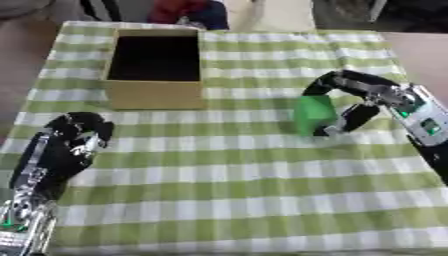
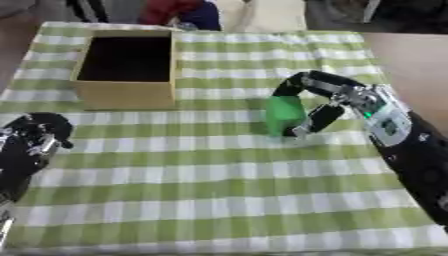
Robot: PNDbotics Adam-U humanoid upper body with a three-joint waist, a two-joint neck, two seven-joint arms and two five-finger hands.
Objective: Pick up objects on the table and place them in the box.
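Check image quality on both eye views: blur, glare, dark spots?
Left eye view: soft throughout, check edges smeared; box interior is solid black, no detail; green block in the right hand has fuzzy edges. Right eye view: same softness; left hand a dark blob low on the left; no glare on the cloth, lighting even, shadows faint.

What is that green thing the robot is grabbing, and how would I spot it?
Start at the open cardboard box near the far left of the green checked tablecloth. Look right and slightly nearer: the robot's right hand curls round a green block. It is solid bright green, unlike the pale checks beneath.
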